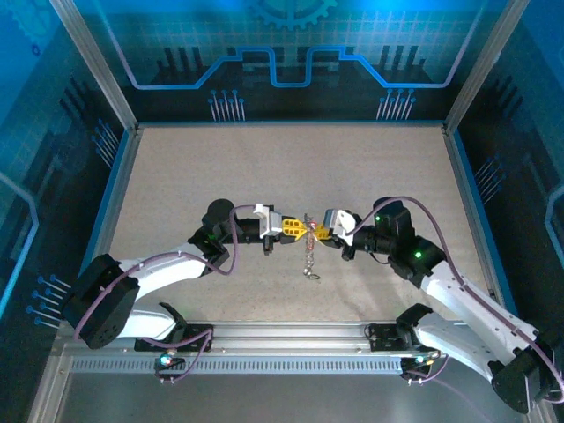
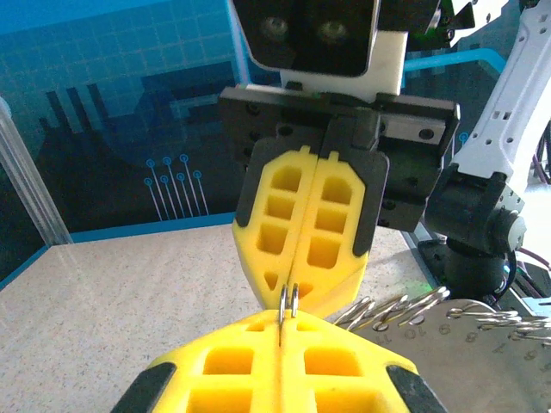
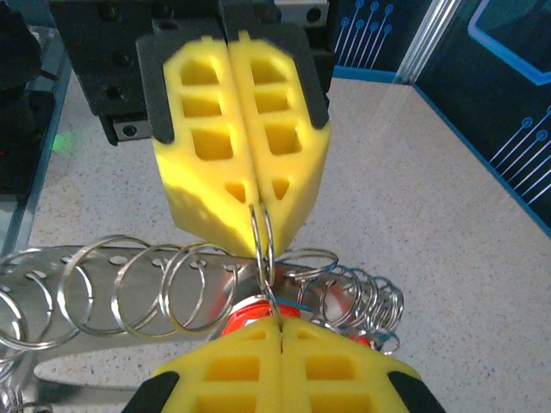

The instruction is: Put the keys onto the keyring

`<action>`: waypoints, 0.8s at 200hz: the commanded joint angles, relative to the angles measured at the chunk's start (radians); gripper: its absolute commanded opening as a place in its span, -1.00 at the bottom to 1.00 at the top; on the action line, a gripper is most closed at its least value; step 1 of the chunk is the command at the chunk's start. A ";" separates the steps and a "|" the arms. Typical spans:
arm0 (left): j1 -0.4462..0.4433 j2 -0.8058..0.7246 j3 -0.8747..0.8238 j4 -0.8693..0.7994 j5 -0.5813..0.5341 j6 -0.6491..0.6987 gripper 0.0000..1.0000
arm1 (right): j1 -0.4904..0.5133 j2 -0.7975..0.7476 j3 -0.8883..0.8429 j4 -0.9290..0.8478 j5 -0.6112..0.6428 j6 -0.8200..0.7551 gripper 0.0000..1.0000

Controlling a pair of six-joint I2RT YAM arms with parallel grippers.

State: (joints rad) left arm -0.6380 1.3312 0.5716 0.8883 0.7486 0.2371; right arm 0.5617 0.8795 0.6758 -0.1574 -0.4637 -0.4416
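Top external: your left gripper (image 1: 302,229), right gripper (image 1: 317,233) both clamped on thin silver wire keyring (image 1: 309,224), centre of beige worktop (image 1: 176,176), edges well off.

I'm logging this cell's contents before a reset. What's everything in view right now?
keyring: one, silver wire, pinched between both grippers over the table's middle
small rings: a row, number unclear, silver, strung beside the keyring
key tag: one, red, just past the right fingertips
flat metal piece: one, silver, under the small rings
table: one, speckled beige
walls: blue circuit print, around the table
left arm, right arm: white and black, from the near edge
left gripper: yellow fingers, shut on the keyring
right gripper: yellow fingers, shut on the keyring
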 commanded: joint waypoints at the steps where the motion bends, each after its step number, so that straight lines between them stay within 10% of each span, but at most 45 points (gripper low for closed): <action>1: -0.006 -0.003 0.040 0.074 0.019 -0.014 -1.00 | -0.007 0.037 0.034 -0.019 -0.051 0.013 -1.00; 160: -0.020 0.045 0.037 0.150 0.018 -0.049 -1.00 | -0.019 -0.085 -0.044 0.094 -0.056 0.046 -0.62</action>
State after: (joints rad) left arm -0.6521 1.3773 0.5819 0.9833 0.7567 0.1886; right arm 0.5594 0.8207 0.6518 -0.1013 -0.4999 -0.4072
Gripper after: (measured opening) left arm 0.055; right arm 0.180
